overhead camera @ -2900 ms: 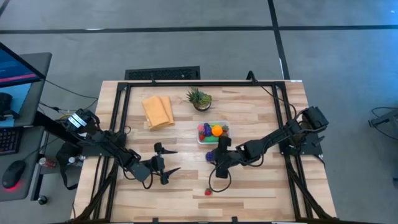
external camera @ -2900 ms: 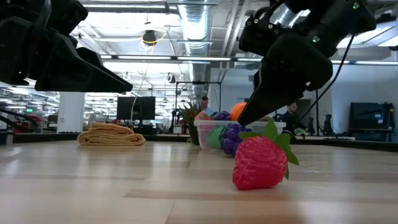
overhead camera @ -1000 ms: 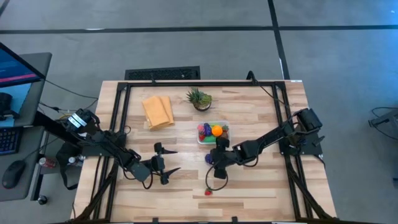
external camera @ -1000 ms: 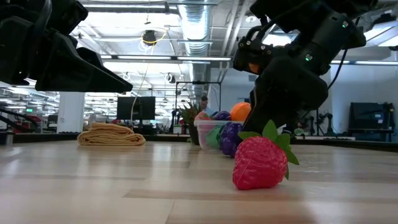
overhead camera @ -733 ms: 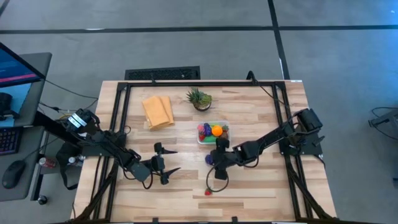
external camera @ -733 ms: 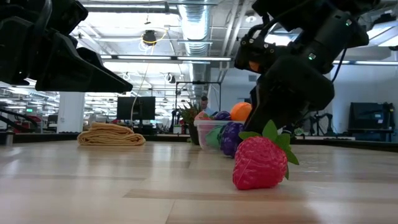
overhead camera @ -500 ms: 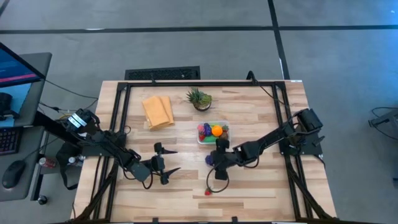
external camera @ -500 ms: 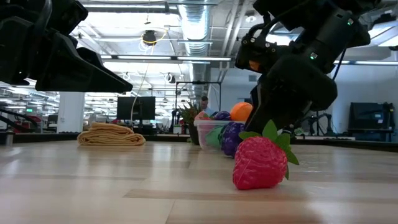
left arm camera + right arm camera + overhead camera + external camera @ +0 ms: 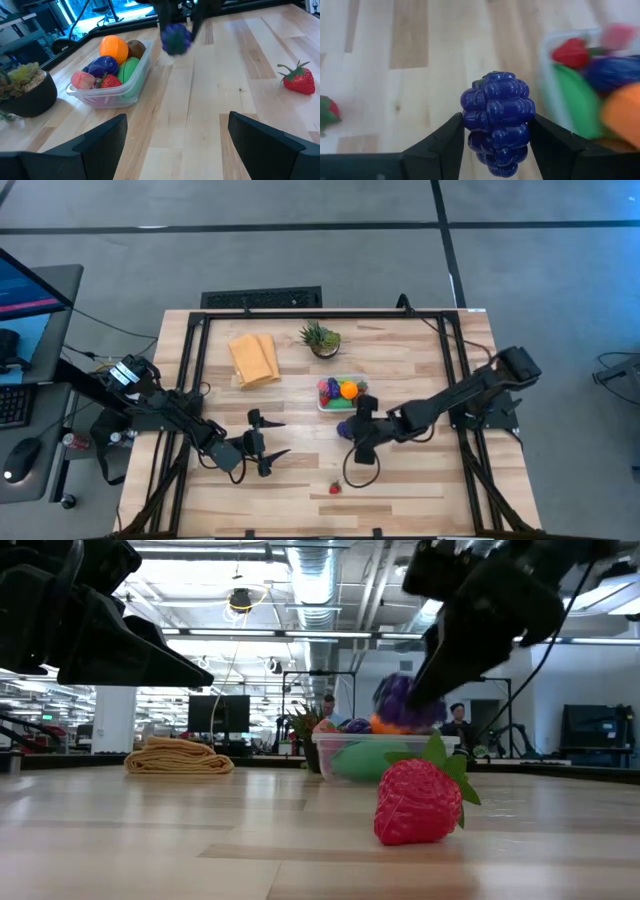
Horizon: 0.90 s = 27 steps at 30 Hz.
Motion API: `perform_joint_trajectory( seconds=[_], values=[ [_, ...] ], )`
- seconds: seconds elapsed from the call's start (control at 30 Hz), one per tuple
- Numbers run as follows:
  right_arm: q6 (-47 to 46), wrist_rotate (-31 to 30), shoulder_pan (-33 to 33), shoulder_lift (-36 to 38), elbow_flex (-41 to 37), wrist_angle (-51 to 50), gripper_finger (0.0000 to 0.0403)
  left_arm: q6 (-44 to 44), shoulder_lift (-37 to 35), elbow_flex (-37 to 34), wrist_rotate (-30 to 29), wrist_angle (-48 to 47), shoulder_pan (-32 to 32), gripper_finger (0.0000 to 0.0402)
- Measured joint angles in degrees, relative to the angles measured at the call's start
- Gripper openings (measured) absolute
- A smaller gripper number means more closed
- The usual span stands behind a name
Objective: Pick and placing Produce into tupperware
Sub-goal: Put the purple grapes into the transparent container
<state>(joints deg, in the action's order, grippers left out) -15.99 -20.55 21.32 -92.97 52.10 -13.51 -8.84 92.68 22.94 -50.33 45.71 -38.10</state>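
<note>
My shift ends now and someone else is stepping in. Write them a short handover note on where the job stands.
Right claw: shut on the purple grapes, lifted off the table beside the clear tub.
Left claw: open, empty, waiting over the left half of the table.
Done: the tub holds an orange, a purple piece, a green piece, a brown one, a pink one and a strawberry.
Left: drop the grapes into the tub, then fetch the loose strawberry lying near the front edge.
The plant pot and yellow cloth stay put.
</note>
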Motion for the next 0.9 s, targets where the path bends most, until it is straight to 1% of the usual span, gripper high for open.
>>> perform_joint_trajectory(
  seconds=[0.3,0.47,0.63,0.73,0.9],
  values=[
    [-0.02,-9.85,-0.58,13.00,0.00,-14.04,0.0195,0.00,0.00,0.00,-0.01,0.16,0.00,0.0336],
    [1.09,-12.60,-3.45,17.65,0.00,-17.96,0.0193,0.00,0.00,0.00,-0.02,0.27,0.01,0.0336],
    [4.05,-12.51,-8.33,18.12,0.00,-18.77,0.0199,0.02,0.00,0.00,-0.02,0.27,0.01,0.0336],
    [5.37,-12.15,-11.88,16.91,0.00,-19.29,0.0199,0.00,0.00,0.00,-0.02,0.27,0.01,0.0336],
    [6.22,-9.59,-17.54,13.51,0.04,-19.22,0.0197,0.00,0.00,0.00,0.00,0.18,0.01,0.0336]
  ],
)
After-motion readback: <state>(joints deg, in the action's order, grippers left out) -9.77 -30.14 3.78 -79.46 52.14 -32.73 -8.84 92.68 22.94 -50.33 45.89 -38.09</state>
